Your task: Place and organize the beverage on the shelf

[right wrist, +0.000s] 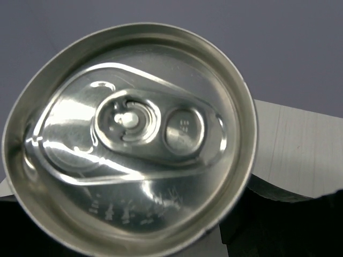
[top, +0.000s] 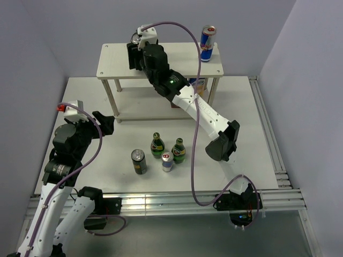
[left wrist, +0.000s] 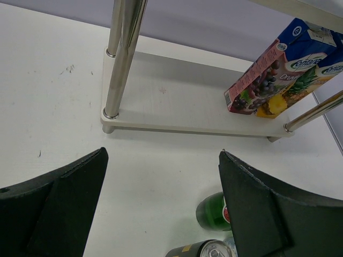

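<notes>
Grip: right claw (top: 134, 53) is opening to let go of a can (right wrist: 128, 139); its silver lid fills the wrist view and its body colour is hidden.
Key relation: the can is over the left rear of the shelf (top: 115, 67) top board, lid toward the wrist camera. Whether its base touches the board cannot be told.
Next move, as a judgement: finish the release, then draw back.
Top board neighbour: blue can (top: 207, 44) stands upright at the right end, well apart and not in the way.
Lower tier: carton (left wrist: 278, 69) on its right part.
Left claw (left wrist: 161, 209): wide open and empty, hovering over the surface (top: 252, 134) and facing the shelf's left front post.
Waiting on surface: black can (top: 139, 161), small blue can (top: 168, 161), left bottle (top: 157, 144) and right bottle (top: 178, 150). All are upright and clustered front and centre, nearer the left claw.
Obstruction: the right arm stretches across the shelf front, so it likely blocks a left-arm reach to the middle.
</notes>
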Motion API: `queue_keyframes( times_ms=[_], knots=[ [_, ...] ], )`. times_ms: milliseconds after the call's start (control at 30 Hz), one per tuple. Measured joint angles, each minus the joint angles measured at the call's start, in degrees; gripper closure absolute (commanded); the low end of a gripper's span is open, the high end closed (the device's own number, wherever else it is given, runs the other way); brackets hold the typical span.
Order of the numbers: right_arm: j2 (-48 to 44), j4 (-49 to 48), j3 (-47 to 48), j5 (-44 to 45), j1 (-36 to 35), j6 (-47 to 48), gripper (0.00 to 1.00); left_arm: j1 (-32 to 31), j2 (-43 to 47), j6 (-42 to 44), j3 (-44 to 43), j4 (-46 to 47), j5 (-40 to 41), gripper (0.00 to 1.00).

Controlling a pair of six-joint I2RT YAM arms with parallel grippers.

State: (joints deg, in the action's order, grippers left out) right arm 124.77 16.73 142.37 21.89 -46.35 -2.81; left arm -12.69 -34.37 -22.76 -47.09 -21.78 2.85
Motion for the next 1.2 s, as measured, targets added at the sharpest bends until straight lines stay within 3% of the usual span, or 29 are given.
queue_keyframes(
  times_ms=[200, 600, 633, 667, 1200],
  knots=[
    [1.70, -2.23, 0.00, 0.04, 0.00, -0.11, 0.20, 0.13, 0.02, 0.00, 0.00, -0.02, -0.02, 0.09],
    [3.69, -2.91, -1.70, 0.87, 0.02, -0.13, 0.19, 0.13, 0.04, 0.00, 0.00, 0.00, -0.02, 0.09],
    [3.69, -3.06, -1.95, 0.96, 0.02, -0.11, 0.17, 0.13, 0.04, 0.00, 0.00, 0.00, -0.02, 0.09],
    [3.69, -3.26, -2.03, 0.96, 0.02, -0.15, 0.00, 0.13, 0.04, 0.00, 0.00, 0.00, -0.02, 0.09],
    [-7.41, -8.96, -19.56, -0.57, -0.17, -1.18, 0.00, 0.35, 0.02, 0.00, 0.00, -0.02, 0.00, 0.09]
  ],
)
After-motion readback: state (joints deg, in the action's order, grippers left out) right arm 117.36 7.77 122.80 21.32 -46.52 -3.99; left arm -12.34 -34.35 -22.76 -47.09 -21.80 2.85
